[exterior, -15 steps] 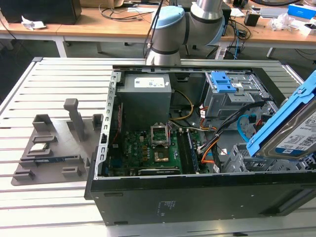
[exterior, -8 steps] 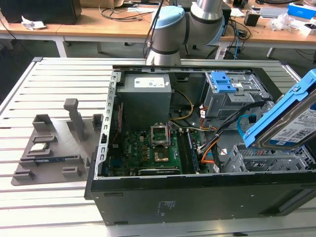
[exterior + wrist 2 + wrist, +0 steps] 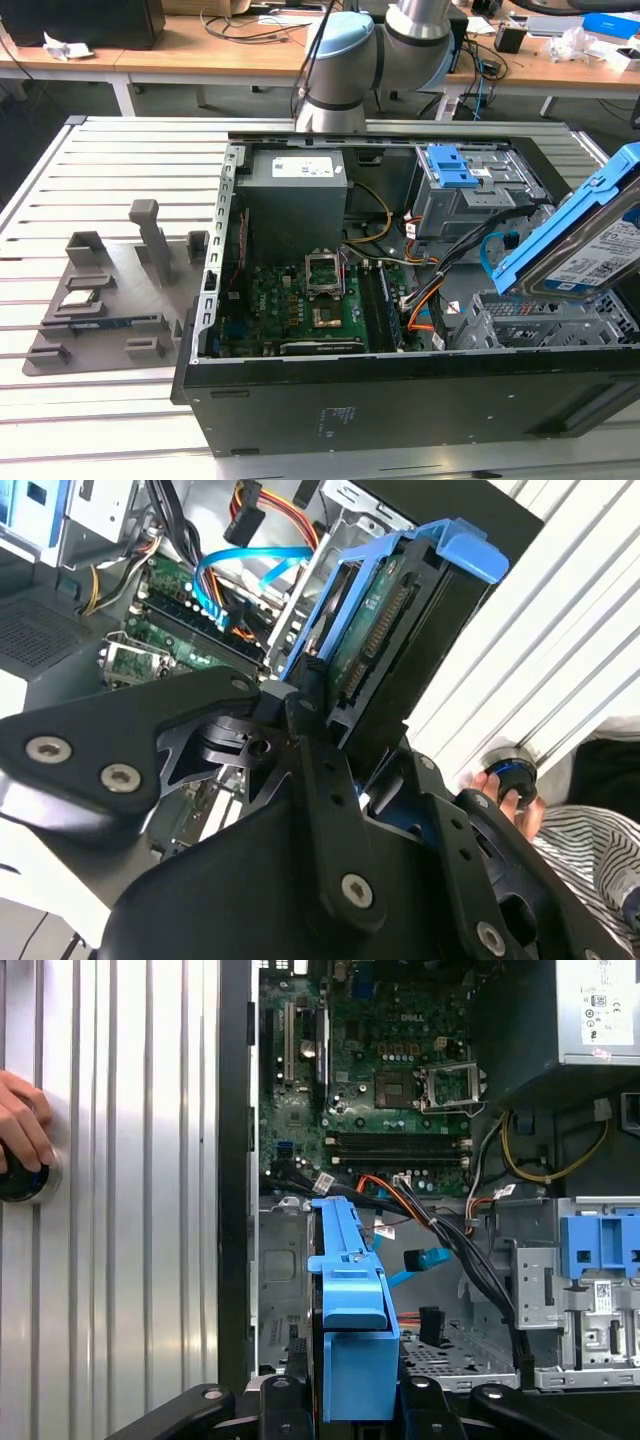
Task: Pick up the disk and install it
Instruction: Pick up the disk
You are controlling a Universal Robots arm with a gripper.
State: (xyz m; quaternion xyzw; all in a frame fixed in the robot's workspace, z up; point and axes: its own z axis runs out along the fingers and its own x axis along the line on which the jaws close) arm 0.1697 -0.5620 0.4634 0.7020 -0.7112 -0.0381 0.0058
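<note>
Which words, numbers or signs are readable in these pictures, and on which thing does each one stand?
Motherboard: "DELL".
Disk label: print too small to read.
Power supply label: too small to read.
Drive cage sticker: too small to read.
Case side, white marks: too blurred to read.

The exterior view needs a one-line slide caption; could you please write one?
The disk, tilted in its blue carrier, hangs over the drive cage in the open computer case.

The disk (image 3: 585,245) — bright blue frame, silver body; motherboard (image 3: 290,300) green; sleeve (image 3: 590,850) apparently striped.
</note>
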